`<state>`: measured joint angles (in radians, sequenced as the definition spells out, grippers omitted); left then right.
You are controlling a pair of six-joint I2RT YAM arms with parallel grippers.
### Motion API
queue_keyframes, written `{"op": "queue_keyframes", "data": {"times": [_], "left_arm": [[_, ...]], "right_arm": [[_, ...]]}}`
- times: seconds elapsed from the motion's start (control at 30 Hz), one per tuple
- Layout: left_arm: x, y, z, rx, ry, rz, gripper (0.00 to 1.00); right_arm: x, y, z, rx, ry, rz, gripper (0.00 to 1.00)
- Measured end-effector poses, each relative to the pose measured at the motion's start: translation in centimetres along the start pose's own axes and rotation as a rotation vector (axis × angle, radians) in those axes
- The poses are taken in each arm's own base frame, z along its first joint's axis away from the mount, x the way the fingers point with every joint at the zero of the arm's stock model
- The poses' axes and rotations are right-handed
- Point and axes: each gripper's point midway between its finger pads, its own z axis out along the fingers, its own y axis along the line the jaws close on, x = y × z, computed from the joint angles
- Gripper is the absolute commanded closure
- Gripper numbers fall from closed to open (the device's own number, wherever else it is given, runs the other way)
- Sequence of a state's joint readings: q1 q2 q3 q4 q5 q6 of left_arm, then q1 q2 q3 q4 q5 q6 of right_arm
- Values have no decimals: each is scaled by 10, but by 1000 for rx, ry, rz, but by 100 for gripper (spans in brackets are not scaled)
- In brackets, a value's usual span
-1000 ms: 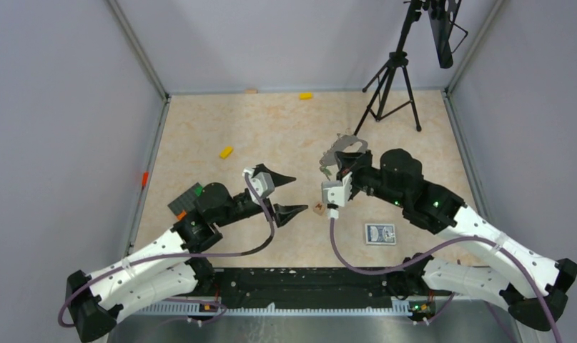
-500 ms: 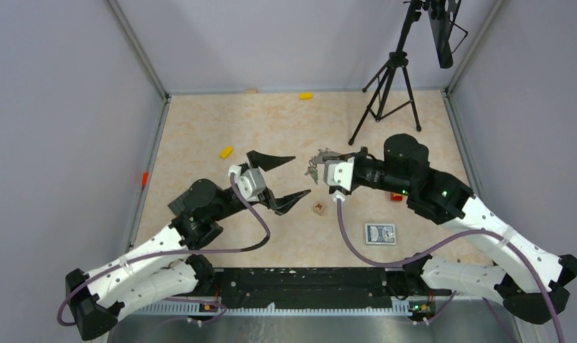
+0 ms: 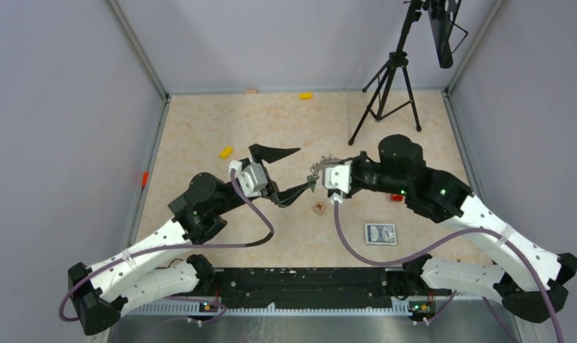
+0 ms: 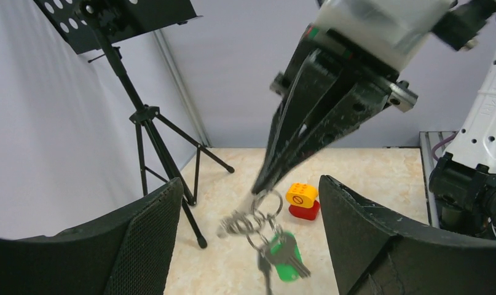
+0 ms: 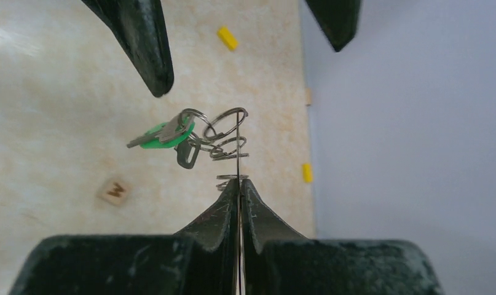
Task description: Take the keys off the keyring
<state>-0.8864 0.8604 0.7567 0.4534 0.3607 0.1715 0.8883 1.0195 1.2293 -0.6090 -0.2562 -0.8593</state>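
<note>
My right gripper (image 5: 240, 182) is shut on the keyring (image 5: 240, 161), a thin grey metal loop seen edge-on between its pads. Small split rings (image 4: 257, 216) hang from it above the table, carrying the keys (image 5: 165, 135): one with a green head (image 4: 286, 257) and dark silvery ones. My left gripper (image 4: 250, 184) is open and faces the right one. Its two fingers stand either side of the dangling keys (image 3: 314, 171) without touching them. In the top view the two grippers meet tip to tip at mid-table.
A black tripod (image 3: 385, 86) stands at the back right. A small wooden cube (image 3: 319, 209) and a blue card deck (image 3: 380, 234) lie near the front. A red-and-yellow brick (image 4: 302, 201) sits under the right arm. Yellow blocks (image 3: 227, 151) (image 3: 306, 95) lie farther back.
The right gripper turned and brought the keyring left, so the keys now dangle. The left gripper rose until its open fingers flank the keys.
</note>
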Motion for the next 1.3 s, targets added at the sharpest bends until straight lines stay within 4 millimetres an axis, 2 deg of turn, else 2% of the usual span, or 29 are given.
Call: {"op": "queue_keyframes", "data": {"times": [0.27,0.43,0.67,0.9,1.3], "left_arm": [[19,-10,-5,18,20,-71,18],[14,-19,-6,59,-2,-89,18],[10,-32,-3,135,-29,-115,18],[13,-34,2,146,-36,-150,20],[17,-34,11,145,-55,-212,25]], "right_arm": [[-10,-51,-36,240,36,-531,100],[-19,-78,-44,321,113,-804,100],[-32,-95,-49,397,181,-1114,100],[-42,-96,-53,430,191,-1225,100],[-51,-91,-53,437,161,-1259,100]]}}
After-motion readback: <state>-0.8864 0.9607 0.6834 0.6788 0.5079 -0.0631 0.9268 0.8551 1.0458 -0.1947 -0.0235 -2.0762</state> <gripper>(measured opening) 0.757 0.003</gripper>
